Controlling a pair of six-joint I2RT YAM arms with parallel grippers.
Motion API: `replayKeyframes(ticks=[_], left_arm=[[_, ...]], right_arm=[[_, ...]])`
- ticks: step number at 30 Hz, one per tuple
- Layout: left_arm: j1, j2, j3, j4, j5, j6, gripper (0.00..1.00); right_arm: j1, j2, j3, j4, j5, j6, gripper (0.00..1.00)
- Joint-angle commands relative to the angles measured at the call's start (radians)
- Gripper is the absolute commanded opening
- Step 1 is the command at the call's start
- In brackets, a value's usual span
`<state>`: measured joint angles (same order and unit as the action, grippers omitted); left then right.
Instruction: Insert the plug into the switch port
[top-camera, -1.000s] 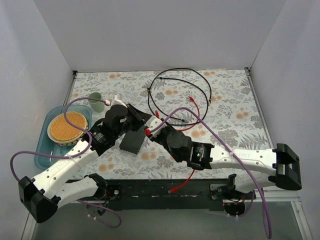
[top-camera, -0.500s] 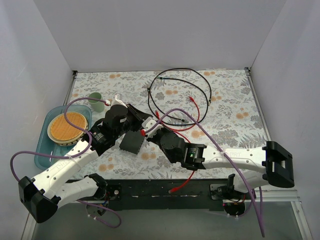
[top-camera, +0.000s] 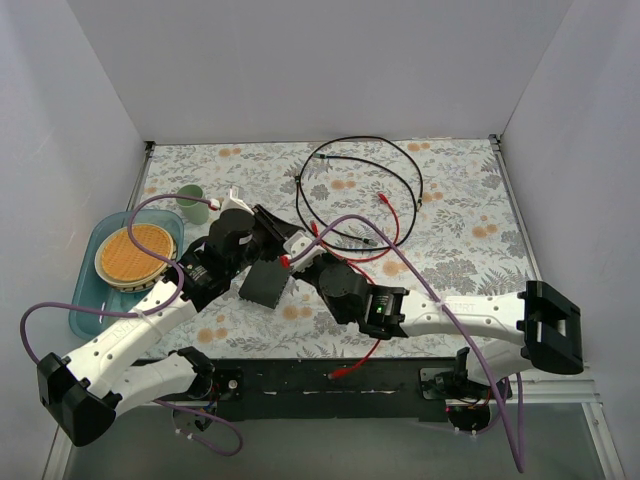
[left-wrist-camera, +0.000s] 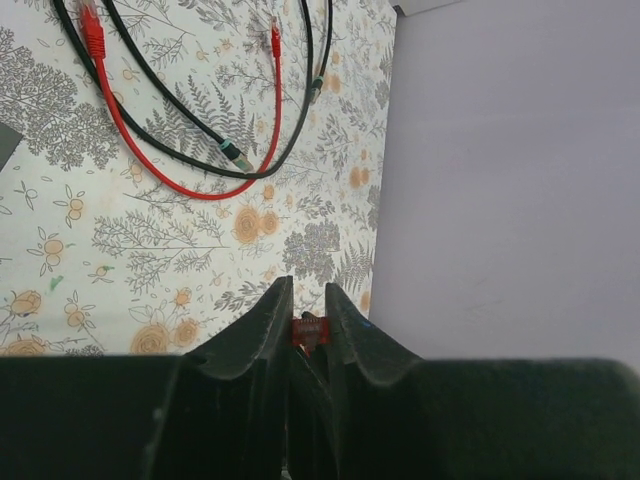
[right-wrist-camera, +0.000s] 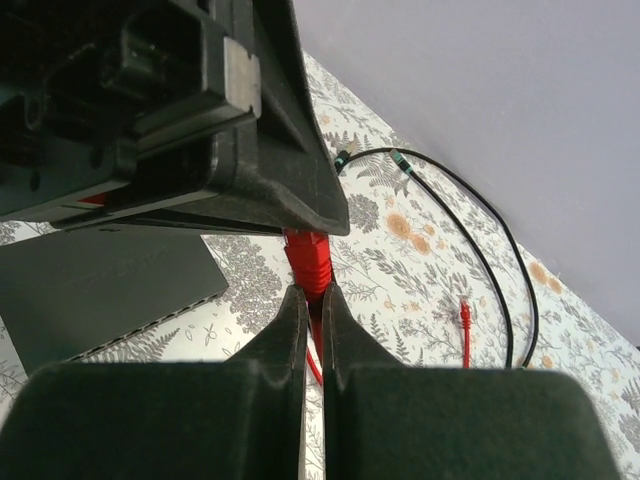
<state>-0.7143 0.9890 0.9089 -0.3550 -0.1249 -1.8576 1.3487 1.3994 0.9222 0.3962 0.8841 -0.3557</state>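
Right now the left tool (left-wrist-camera: 307, 290) is pinched on a small red plastic plug (left-wrist-camera: 310, 330), held above the floral-patterned desk (top-camera: 470, 220). Just beneath it the right tool (right-wrist-camera: 312, 292) is pressed together on the thin red cable (right-wrist-camera: 314, 350) behind that plug. The flat matte-black rectangular switch box (top-camera: 265, 284) lies on the desk just beside both.

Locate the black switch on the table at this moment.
In the top view, the switch lies left of centre on the floral mat, right of the blue tray and just below-left of the red plug.
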Motion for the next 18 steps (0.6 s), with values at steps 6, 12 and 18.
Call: replayKeyframes(ticks=[6, 12, 18], left_arm=[[-0.005, -0.065, -0.027, 0.070, -0.001, 0.038, 0.67], [-0.005, -0.098, -0.024, 0.030, -0.082, 0.147, 0.73], [-0.005, -0.135, -0.060, 0.169, 0.048, 0.378, 0.66]], right_arm=[[-0.138, -0.138, -0.003, -0.098, -0.322, 0.178, 0.01], [-0.261, -0.166, 0.036, -0.311, -0.658, 0.193, 0.01], [-0.353, -0.148, 0.078, -0.491, -0.967, 0.146, 0.01]])
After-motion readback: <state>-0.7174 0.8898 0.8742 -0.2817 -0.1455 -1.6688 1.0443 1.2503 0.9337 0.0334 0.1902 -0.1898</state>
